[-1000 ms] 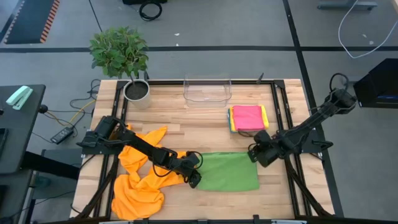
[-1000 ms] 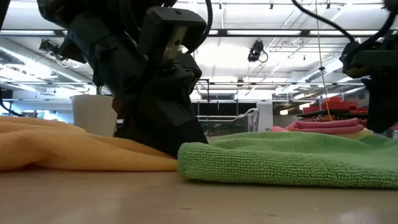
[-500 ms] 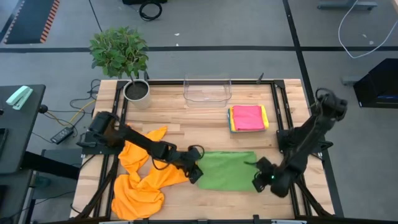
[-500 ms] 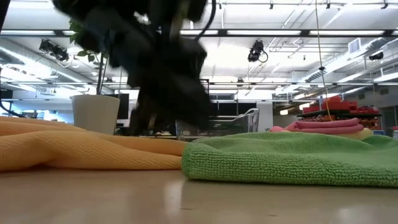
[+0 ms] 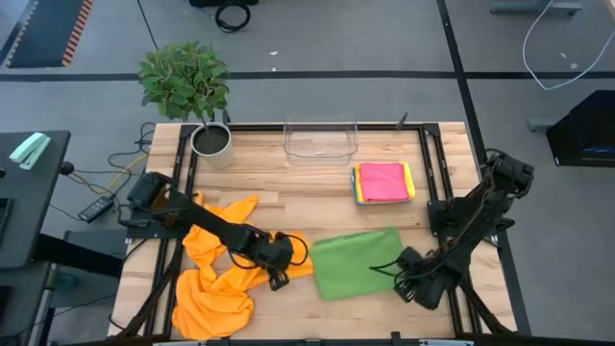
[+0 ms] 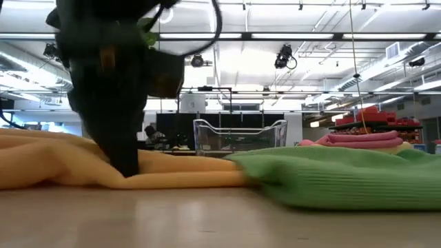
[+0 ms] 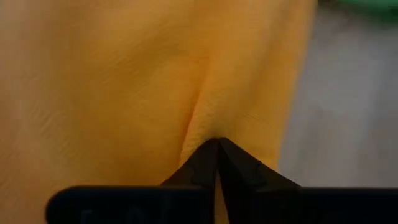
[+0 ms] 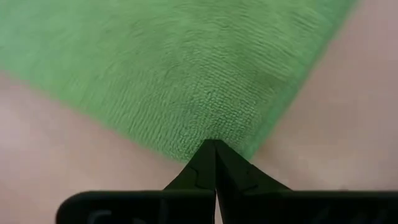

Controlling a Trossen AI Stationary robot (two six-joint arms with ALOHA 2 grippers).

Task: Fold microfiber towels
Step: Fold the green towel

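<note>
My left gripper (image 7: 216,146) pinches the orange towel (image 7: 124,93) at the table's (image 5: 288,207) front left; my right gripper (image 8: 216,148) clamps the green towel's (image 8: 161,68) corner (no legible writing anywhere).

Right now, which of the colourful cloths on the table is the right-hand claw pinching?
The green towel, lying flat near the table's front. The right gripper is shut on its corner, while the left gripper pinches an orange towel instead.

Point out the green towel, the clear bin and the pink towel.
green towel (image 5: 354,263): high view, middle of the cloth.
clear bin (image 5: 321,153): high view, near rim.
pink towel (image 5: 382,180): high view, centre of the stack's top cloth.
</note>
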